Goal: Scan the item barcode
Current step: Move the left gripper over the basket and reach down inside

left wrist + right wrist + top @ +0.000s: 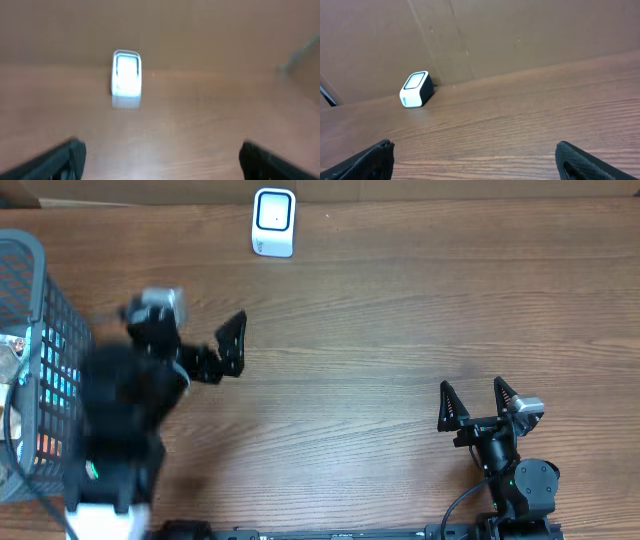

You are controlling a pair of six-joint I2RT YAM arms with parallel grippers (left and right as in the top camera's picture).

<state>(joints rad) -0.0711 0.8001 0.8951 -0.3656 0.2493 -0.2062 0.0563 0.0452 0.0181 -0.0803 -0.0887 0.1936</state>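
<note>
Seemingly at the start: left pincer (160, 167) and right pincer (471, 386) both gape empty; next, lift an item (12, 358) from the basket (35, 255) toward the scanner (273, 222)

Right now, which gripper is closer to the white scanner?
The left gripper, reaching forward; the right gripper sits back by its base, farther from the scanner.

Table (400, 320): brown wood-grain top, matte, evenly lit. Backdrop (530, 30): plain brown panels with vertical seams, standing along the table's far edge.
</note>
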